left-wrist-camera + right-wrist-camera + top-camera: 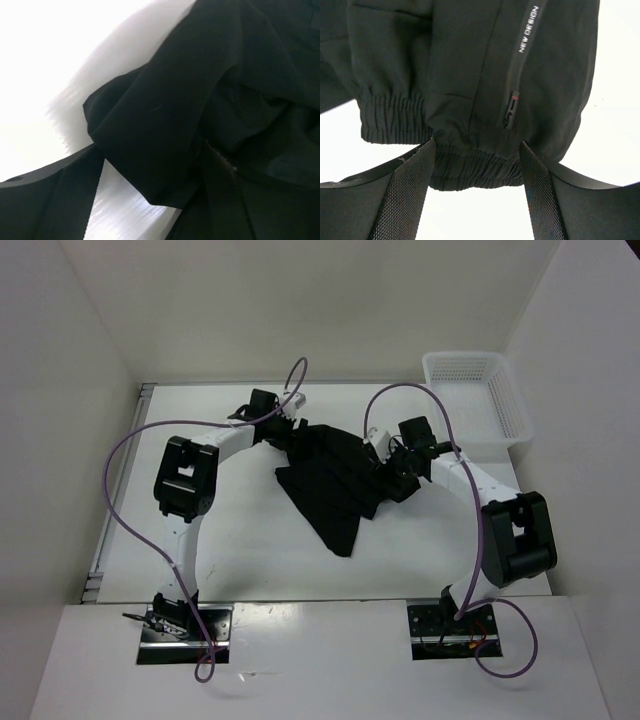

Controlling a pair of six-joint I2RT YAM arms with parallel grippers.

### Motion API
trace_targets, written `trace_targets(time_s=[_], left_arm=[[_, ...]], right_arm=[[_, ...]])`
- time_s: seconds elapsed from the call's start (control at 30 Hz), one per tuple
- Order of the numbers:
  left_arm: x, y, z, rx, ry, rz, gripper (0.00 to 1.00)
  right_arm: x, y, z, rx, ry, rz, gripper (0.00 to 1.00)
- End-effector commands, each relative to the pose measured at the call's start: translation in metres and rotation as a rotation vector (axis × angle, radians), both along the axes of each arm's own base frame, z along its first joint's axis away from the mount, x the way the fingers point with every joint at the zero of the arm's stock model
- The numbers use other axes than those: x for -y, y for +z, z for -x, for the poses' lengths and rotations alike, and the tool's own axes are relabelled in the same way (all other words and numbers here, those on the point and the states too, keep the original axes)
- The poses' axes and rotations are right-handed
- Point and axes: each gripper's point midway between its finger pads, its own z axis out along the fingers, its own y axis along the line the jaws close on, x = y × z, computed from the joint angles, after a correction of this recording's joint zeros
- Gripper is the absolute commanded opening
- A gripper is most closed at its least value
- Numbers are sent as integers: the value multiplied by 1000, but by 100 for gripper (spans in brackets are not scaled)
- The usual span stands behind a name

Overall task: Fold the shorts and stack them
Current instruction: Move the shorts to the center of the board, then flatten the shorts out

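Note:
The black shorts (330,480) lie crumpled on the white table, a pointed part trailing toward the near side. My left gripper (293,427) is at their far left corner. In the left wrist view it (150,145) is open, with a fold of the shorts (165,115) between the spread fingers. My right gripper (383,462) is at the shorts' right edge. In the right wrist view it (477,145) is open, with the elastic waistband (470,172) between the fingertips, below a zip pocket lettered "NEW DESIGN" (527,30).
A white mesh basket (475,400) stands at the far right corner of the table (240,540). White walls close in the left, back and right. Purple cables loop over both arms.

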Motion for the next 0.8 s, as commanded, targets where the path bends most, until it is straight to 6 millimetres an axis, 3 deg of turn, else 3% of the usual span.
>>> trace_targets(time_s=[0.0,0.1,0.17,0.2,0.23,0.37,0.47,0.5,0.57,0.6,0.7,0.77], left_arm=[[-7,9,-15,46,32,-20,82],[-5,-5,-11,18,32,-39,71],[-4,-1,-18,36,38,-41,61],[-4,-1,-18,36,38,-41,56],[-4,2,-20,45,39,-38,42],[1,4,-18,39,17,-17,18],[3,16,-18,57,10,-3,3],[3,24,-19,72,10,1,1],[3,39,-18,94,10,8,0],[3,45,-19,106,10,11,0],[-19,80,-36,186,81,-4,0],[-44,117,-50,252,147,-13,0]], right_arm=[[-10,8,4,-10,89,9,73],[-8,9,7,-2,116,53,73],[-9,10,10,4,121,61,73],[-9,10,10,4,121,61,73],[-9,7,14,-10,113,59,74],[-7,-5,11,-8,55,53,74],[2,-21,-5,27,-15,95,62],[4,-23,-12,55,-29,108,49],[10,-26,-20,80,-44,144,32],[12,-19,-34,128,-56,166,16],[10,6,-55,208,-53,175,2],[2,48,-87,310,-72,147,0]])
